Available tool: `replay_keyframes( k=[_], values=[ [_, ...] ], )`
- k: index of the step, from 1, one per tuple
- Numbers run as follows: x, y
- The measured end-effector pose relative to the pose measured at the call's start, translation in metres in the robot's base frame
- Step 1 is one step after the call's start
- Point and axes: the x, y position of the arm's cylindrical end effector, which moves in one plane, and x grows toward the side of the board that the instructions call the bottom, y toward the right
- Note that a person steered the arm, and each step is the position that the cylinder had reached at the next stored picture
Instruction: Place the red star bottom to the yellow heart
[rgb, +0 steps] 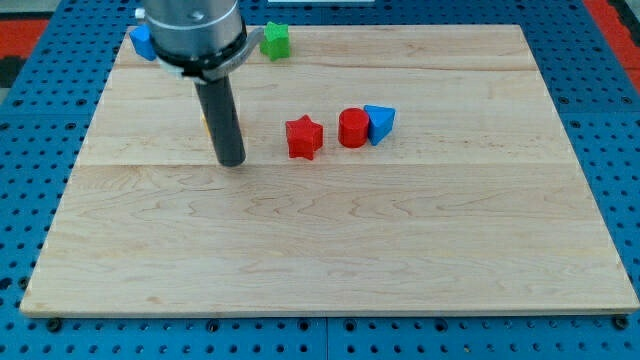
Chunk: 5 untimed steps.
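Item: red star (304, 137), mid-board — our tip (231, 161) just to its left, apart.
We carry no claw, only a bare rod holding nothing. The yellow heart is barely a sliver behind the rod; we cannot place it surely. Risk — a rightward shove drives the star into the red cylinder (352, 128) and blue block (380, 122).

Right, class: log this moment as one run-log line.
my tip: view's left of red star, apart | yellow heart: mostly hidden behind rod | red cylinder: touching blue block
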Motion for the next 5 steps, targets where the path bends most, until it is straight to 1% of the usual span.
replay_keyframes(
  k=[2, 3, 4, 5],
  values=[
    [-0.061, -0.010],
    [-0.070, -0.012],
    [-0.068, 0.058],
    [-0.041, 0.138]
  ],
)
